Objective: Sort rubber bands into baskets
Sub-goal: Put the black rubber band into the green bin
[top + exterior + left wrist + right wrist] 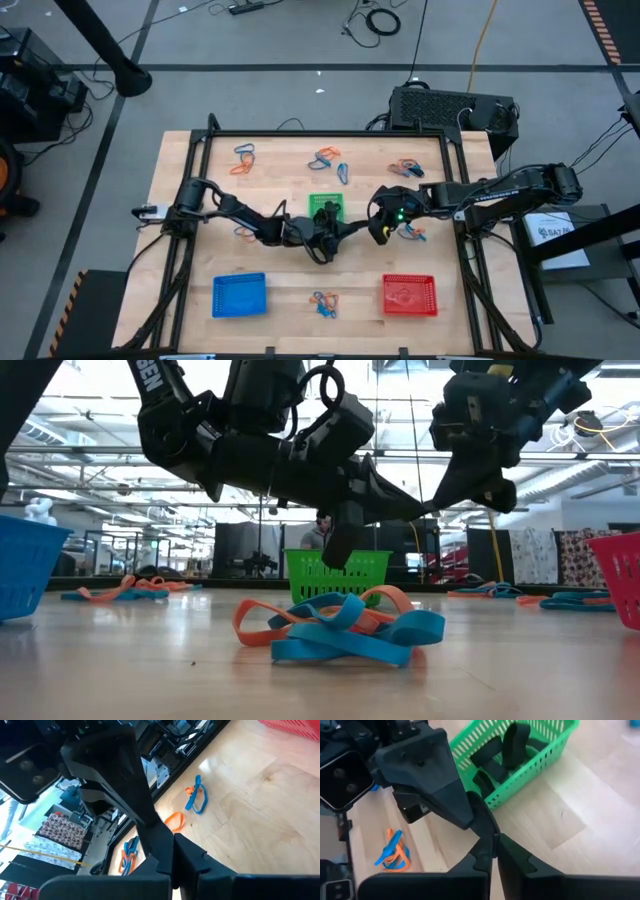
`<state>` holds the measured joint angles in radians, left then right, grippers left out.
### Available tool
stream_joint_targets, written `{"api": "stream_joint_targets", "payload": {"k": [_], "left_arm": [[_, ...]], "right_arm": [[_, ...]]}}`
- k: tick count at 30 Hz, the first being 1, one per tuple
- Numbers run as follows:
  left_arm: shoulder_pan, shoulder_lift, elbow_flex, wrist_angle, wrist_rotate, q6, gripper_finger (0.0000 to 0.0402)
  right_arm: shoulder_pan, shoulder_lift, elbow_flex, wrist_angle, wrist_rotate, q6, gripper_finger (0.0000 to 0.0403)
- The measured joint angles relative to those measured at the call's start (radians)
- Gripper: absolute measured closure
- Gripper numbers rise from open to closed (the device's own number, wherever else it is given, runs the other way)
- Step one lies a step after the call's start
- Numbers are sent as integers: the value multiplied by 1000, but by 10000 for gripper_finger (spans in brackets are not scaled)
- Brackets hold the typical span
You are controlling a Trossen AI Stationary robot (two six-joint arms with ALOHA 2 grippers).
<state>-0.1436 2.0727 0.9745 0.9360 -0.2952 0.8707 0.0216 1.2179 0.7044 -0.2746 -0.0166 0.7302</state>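
The left gripper hangs just on the near side of the green basket, its two fingers pressed together on a black rubber band. The right gripper sits just to the right of that same basket, and its fingers also meet at the tips, holding the same black band.

There are three baskets. The green basket stands mid-table and holds black rubber bands; at least three dark loops show through its mesh in the right wrist view, though an exact count cannot be made. The blue basket lies nearer the front edge and to the left of the green one. The red basket lies nearer the front edge and to the right of it.

Loose orange and blue rubber bands lie in six clusters around the green basket:
- one behind it to the left
- one directly behind it
- one behind it to the right
- one small one to its left, beside the left arm
- one to its right, just past the right gripper
- one in front of it, between the blue and red baskets

How many bands make up each cluster cannot be counted.
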Motion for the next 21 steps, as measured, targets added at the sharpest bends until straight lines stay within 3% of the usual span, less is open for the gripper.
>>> {"api": "stream_joint_targets", "payload": {"k": [5, 12, 17, 21], "left_arm": [[-2, 0, 0, 2, -47, 5, 398], [-18, -24, 0, -8, -266, 60, 399], [-49, -102, 0, -176, -424, 26, 400], [-70, -199, 0, -383, -448, -129, 400]], "right_arm": [[-4, 0, 0, 29, 44, -71, 374], [-15, 0, 0, -4, 45, -146, 328], [-44, 0, 0, -60, 84, -238, 287], [-78, 0, 0, -75, 150, -313, 269]]}}
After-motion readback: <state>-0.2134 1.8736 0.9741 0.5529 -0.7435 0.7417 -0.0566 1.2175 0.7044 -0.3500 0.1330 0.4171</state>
